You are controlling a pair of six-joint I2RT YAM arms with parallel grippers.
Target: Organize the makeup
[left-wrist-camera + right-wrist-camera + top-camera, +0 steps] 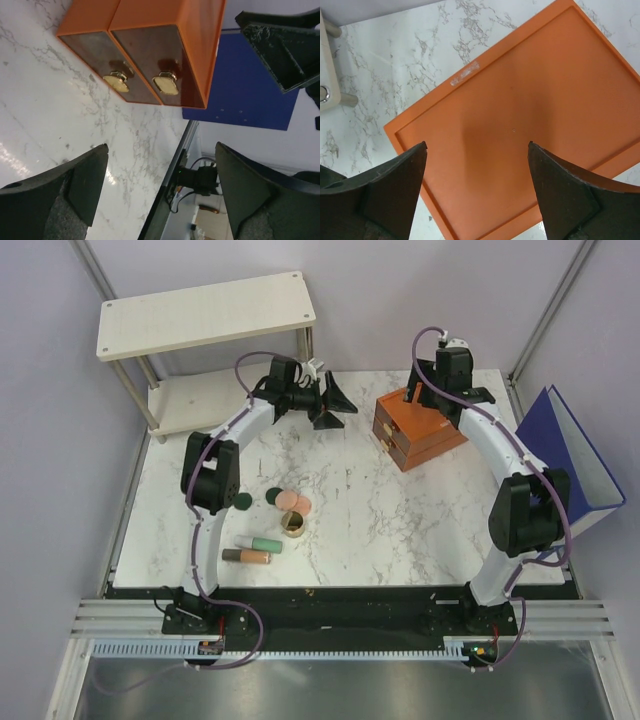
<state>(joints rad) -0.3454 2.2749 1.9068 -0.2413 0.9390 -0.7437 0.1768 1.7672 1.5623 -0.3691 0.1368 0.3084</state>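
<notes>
Logged left end effector (pixel 160 192) spread, empty, facing knobs (pixel 166 84) of orange drawer box (pixel 192 45), presumably to open a drawer. Logged right end effector (pixel 477 192) spread, poised over box top, likely for bracing. Found makeup (pixel 292 503) clustered on worktop (pixel 400 530), well apart, untouched.

Drawer box (pixel 520 115) cropped at edges (right wrist view), tan tube (pixel 247 556) detail indiscernible

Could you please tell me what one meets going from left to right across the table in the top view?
Green disc → second green disc → peach discs → orange box → blue binder.
</notes>
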